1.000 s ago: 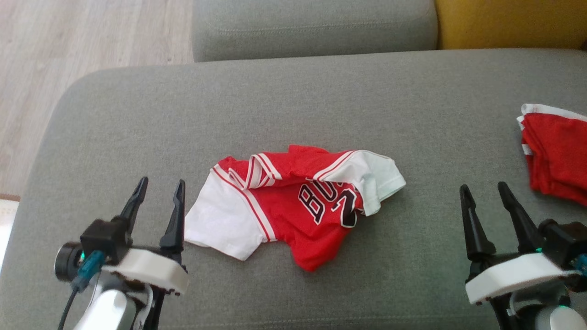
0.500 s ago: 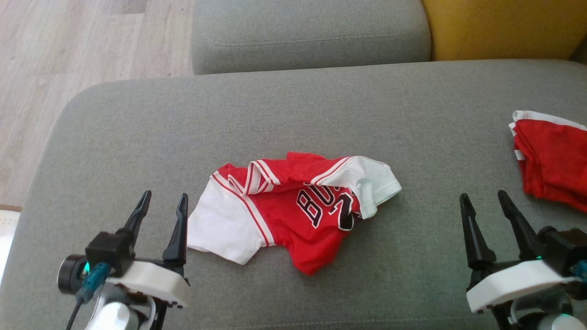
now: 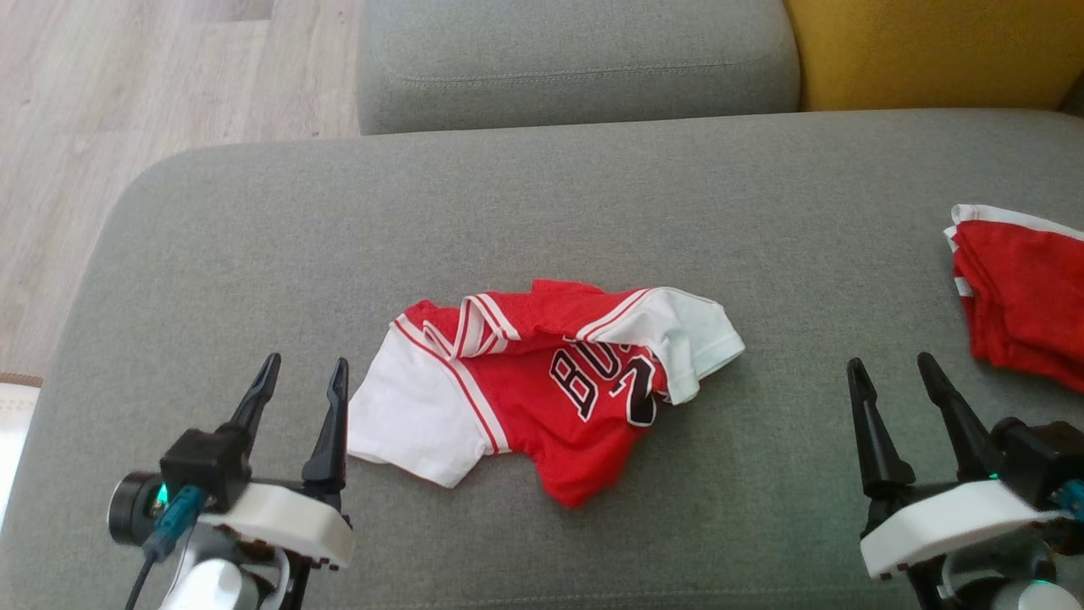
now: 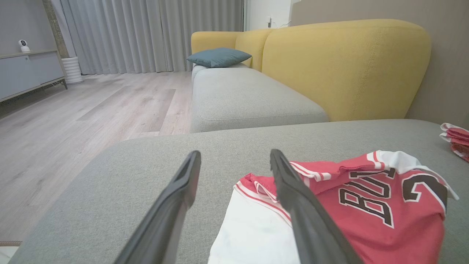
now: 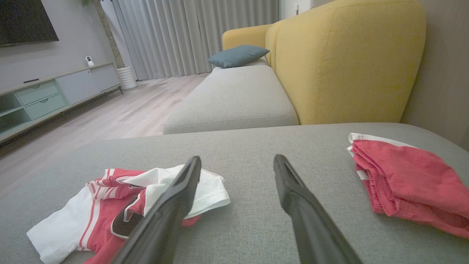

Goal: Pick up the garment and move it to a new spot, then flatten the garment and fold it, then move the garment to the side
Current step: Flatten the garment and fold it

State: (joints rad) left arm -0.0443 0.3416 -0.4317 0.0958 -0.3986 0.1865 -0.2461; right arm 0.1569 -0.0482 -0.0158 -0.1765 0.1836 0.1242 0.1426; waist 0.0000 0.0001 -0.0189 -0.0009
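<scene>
Garment crumpled, red-white, black lettering, just right of left gripper; both grippers spread, empty; right gripper well apart.

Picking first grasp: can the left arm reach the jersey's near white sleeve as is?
Probably yes. The left gripper is open just beside the sleeve of the jersey, with nothing lying between them.

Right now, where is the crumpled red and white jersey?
In the head view, the jersey lies on the grey sofa seat, between the left gripper and right gripper, nearer the left.
</scene>
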